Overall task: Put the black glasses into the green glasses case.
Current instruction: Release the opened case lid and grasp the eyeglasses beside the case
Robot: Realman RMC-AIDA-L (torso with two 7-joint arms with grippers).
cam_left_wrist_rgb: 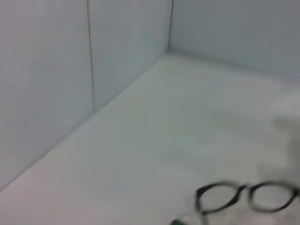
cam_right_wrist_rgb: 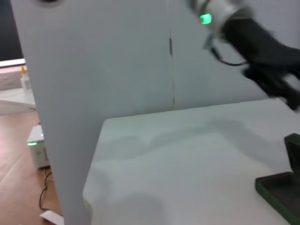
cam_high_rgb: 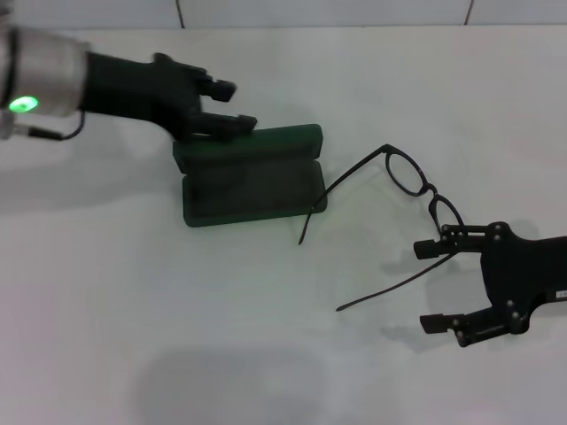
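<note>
One green glasses case [cam_high_rgb: 251, 177] open, black glasses [cam_high_rgb: 399, 208] outside

The green glasses case [cam_right_wrist_rgb: 281, 185] is cut off at the right wrist view's edge. The black glasses [cam_left_wrist_rgb: 246, 197] are blurred in the left wrist view, their temple arms cropped out of frame.

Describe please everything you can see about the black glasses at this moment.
The black glasses have a thin dark frame with two rounded oval lenses and long slim temple arms, both unfolded. They lie on the white table, between the open green glasses case and the right gripper. One temple tip reaches the case's right edge; whether it touches is unclear. The other runs away from the right gripper, whose upper finger sits at the nearer lens. The gripper is open, not clamping them.
</note>
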